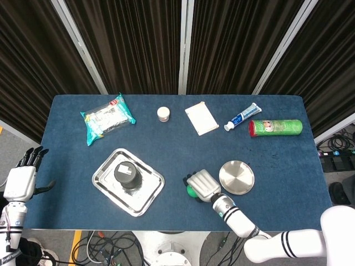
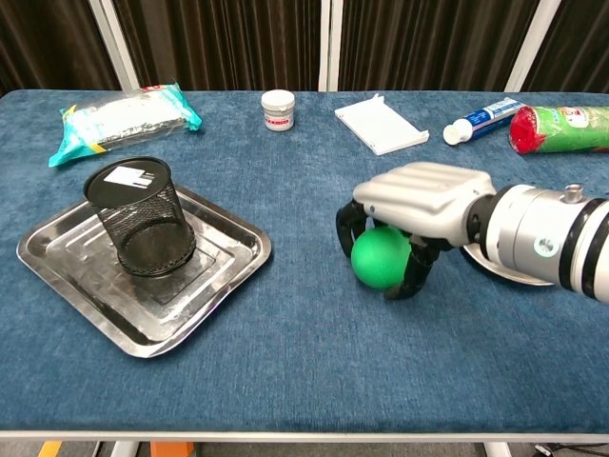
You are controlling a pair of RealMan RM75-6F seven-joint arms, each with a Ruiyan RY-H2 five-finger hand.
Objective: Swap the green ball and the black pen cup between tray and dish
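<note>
My right hand (image 2: pixel 419 205) has its fingers (image 2: pixel 344 228) curled round the green ball (image 2: pixel 380 257), thumb on the near side, palm arched over the top. In the chest view the ball looks to sit just clear of the blue table (image 2: pixel 304 362), though I cannot be sure it has left the cloth. From the head view I see only a sliver of green (image 1: pixel 191 191) under the left edge of the hand (image 1: pixel 203 186).

Just to the right of that hand, partly hidden behind my forearm, lies the round metal dish (image 1: pixel 237 177); only its rim (image 2: pixel 514 276) shows in the chest view. Well off to the left of the hand sits the square metal tray (image 2: pixel 57 276), and the black mesh pen cup (image 2: pixel 141 228) stands upside down in it, mouth down, a white label on its upturned base. From above, the cup (image 1: pixel 126 173) sits near the middle of the tray (image 1: pixel 151 191).

Beyond the hand, along the far edge, I can make out a small white jar (image 2: pixel 278 109), a flat white box (image 2: pixel 381 124), a toothpaste tube (image 2: pixel 481 119) and a green canister (image 2: pixel 561 129) lying on its side. A teal packet of wipes (image 2: pixel 119 116) lies at the far left.

My left hand (image 1: pixel 22 178) hangs off the table's left edge, fingers straight and apart, holding nothing.
</note>
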